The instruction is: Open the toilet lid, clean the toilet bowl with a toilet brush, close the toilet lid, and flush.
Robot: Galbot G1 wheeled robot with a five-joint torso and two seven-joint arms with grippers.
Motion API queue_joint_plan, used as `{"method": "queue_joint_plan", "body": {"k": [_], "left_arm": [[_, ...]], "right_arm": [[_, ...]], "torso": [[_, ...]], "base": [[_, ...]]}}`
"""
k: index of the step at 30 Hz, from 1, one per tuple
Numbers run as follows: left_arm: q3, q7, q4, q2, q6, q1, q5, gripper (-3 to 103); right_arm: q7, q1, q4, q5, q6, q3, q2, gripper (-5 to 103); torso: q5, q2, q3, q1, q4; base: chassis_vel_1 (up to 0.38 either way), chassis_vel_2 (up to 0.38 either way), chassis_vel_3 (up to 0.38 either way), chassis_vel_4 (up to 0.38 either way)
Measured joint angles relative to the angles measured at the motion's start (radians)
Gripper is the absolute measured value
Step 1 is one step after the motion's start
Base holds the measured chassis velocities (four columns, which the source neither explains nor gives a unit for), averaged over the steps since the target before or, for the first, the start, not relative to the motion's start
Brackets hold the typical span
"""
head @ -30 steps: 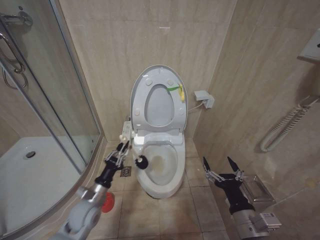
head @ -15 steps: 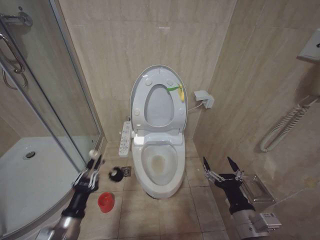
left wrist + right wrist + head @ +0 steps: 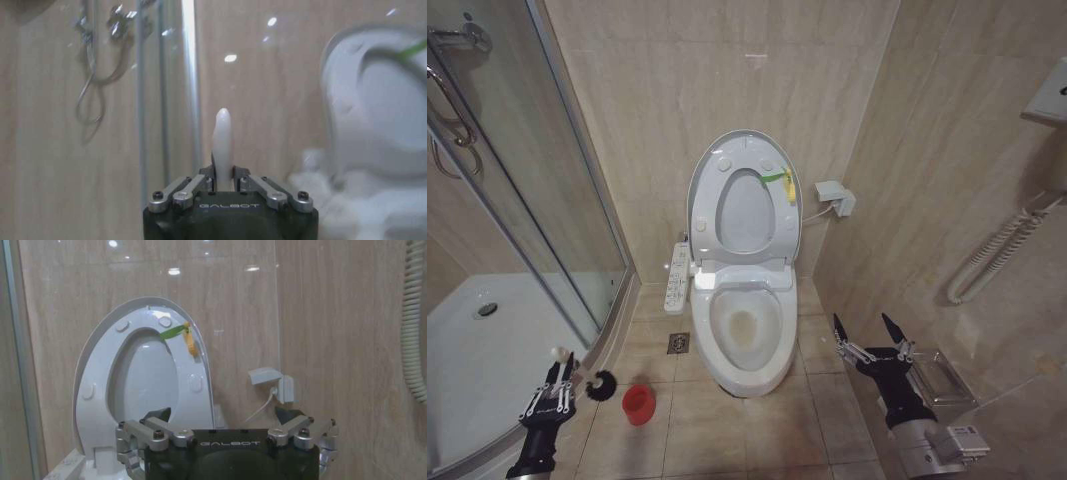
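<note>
— Shower enclosure (image 3: pixel 497 250) first, at the far left: glass panels, a white tray, a chrome hose showing through the glass. What sits beside it?

— Low at the near left, the left pincer (image 3: pixel 549 390), pressed together on the thin white handle of the toilet brush (image 3: pixel 587 381). The handle's rounded end sticks up past the fingers, and the dark head points right, hanging above the floor tiles.

— And in the left wrist view?

— The left pincer (image 3: pixel 223 182) pinches the white handle (image 3: pixel 222 135), which stands straight up between its fingers, with the glass door behind.

— Where is the holder?

— The small red cup (image 3: pixel 638 403) stands on the floor just right of the brush head, apart from it. It is left of the toilet bowl (image 3: pixel 745 340), near the floor drain (image 3: pixel 678 343).

— The bowl itself?

— In the middle, against the far wall, open, with a yellowish patch of water at the bottom. The long white button panel (image 3: pixel 676 277) runs along its left side. The toilet lid (image 3: pixel 743 196) stands upright against the wall with the ring-shaped seat raised against it; a green and yellow tag hangs on the seat's right edge.

— And to the right?

— The right pincer (image 3: pixel 870 330) waits at the near right, beside the right wall, its fingers spread and holding nothing. In its own wrist view the right pincer (image 3: pixel 227 422) faces the raised lid (image 3: pixel 143 385) from well apart.
</note>
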State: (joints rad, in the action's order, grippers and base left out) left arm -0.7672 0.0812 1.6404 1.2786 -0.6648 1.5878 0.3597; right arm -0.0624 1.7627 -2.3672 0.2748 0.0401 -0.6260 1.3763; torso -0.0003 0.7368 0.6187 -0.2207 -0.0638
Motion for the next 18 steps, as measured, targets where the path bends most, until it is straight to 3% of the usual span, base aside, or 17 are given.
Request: {"method": "queue_joint_plan", "body": {"k": [3,5,9,18], "left_arm": [[0.007,0.025,-0.094,-0.012,-0.024,-0.053,0.022,19],[0.024,0.075,-0.219,-0.028,-0.061,-0.124,0.056,19],[0.048,0.146,-0.322,-0.039,-0.102,-0.193,0.099,19],[0.113,0.203,-0.453,-0.044,-0.118,-0.276,0.149,19]], "right_arm": [[0.0,0.0,0.0,0.0,0.0,0.0,0.0,100],[0.0,0.0,0.0,0.0,0.0,0.0,0.0,100],[0.0,0.0,0.0,0.0,0.0,0.0,0.0,100],[0.0,0.0,0.0,0.0,0.0,0.0,0.0,100]], "torso": [[0.0,0.0,0.0,0.0,0.0],[0.0001,0.0,0.0,0.0,-0.0003],[-0.0001,0.0,0.0,0.0,-0.0005],[0.0002,0.0,0.0,0.0,-0.0002]], "base": [[0.0,0.0,0.0,0.0],[0.0,0.0,0.0,0.0],[0.0,0.0,0.0,0.0],[0.0,0.0,0.0,0.0]]}}
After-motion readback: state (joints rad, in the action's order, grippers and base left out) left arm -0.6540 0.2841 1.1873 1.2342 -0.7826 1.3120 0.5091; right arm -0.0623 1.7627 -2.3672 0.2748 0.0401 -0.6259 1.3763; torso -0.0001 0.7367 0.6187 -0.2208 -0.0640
